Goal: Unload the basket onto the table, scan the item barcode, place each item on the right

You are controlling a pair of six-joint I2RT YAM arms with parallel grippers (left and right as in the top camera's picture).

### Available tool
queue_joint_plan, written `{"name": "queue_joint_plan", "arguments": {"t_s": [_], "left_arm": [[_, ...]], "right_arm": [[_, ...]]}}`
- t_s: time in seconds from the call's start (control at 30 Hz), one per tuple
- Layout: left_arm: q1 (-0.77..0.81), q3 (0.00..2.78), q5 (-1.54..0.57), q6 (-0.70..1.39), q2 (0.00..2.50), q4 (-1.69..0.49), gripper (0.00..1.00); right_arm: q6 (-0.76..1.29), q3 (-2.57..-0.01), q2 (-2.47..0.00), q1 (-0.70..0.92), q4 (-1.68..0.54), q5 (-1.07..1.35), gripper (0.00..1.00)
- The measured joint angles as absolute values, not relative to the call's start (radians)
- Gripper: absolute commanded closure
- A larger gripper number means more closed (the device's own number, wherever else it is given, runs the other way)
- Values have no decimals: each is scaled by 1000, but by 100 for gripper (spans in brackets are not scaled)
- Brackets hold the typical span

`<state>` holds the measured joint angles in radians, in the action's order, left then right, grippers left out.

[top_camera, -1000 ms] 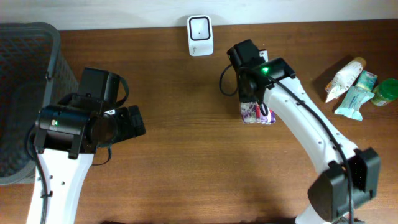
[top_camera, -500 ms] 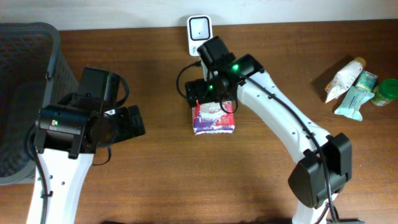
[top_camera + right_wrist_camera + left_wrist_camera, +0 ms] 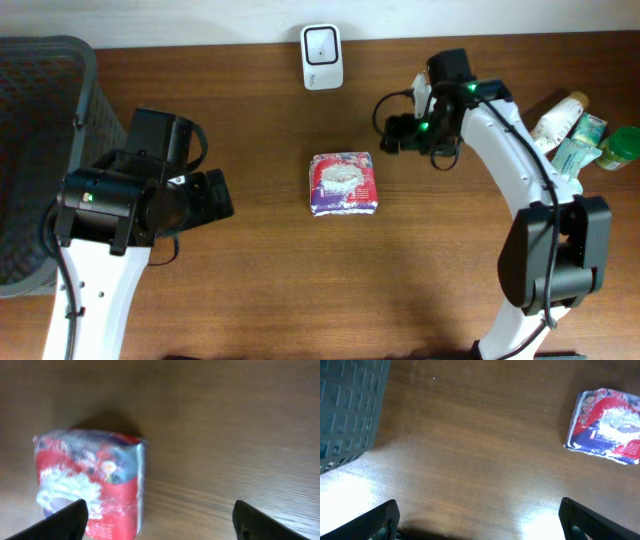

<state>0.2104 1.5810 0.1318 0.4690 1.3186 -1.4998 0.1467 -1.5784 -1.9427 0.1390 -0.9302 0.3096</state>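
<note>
The item, a red and purple packet, lies flat on the wooden table near its middle, below the white barcode scanner at the back edge. My right gripper hovers up and to the right of the packet, open and holding nothing. In the right wrist view the packet sits at lower left, partly inside the wide gap of the right gripper. My left gripper is open and empty, left of the packet. The left wrist view shows the packet far off at upper right of the left gripper.
A dark grey mesh basket stands at the left edge, its wall close to the left wrist. Tubes and packets and a green bottle lie at the far right.
The right gripper carried the packet left to below the scanner, let go of it on the table, opened and drew back to the right. The left arm has not moved.
</note>
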Motion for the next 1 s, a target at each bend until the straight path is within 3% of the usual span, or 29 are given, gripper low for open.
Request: {"name": "queue_joint_plan", "arguments": {"t_s": [0.1,0.2,0.5,0.53,0.57,0.67,0.83,1.0], "left_arm": [[210,1581,132,469,1319,-1500,1],[210,1581,132,469,1319,-1498,1],[210,1581,132,469,1319,-1498,1],[210,1581,132,469,1319,-1498,1],[210,1581,132,469,1319,-1498,1],[210,1581,132,469,1319,-1498,1],[210,1581,132,469,1319,-1498,1],[210,1581,132,469,1319,-1499,1]], "right_arm": [[146,-1390,-1944,139,-716,560,17],[159,-1253,-1943,139,-618,651,17],[236,-1202,-1943,193,-511,687,34],[241,-1201,-1943,198,-511,687,39],[243,-1201,-1943,207,-511,686,49],[253,-1200,-1943,234,-508,671,96],[400,-1219,-1943,248,-434,766,96],[870,-1352,-1944,248,-421,1086,96]]}}
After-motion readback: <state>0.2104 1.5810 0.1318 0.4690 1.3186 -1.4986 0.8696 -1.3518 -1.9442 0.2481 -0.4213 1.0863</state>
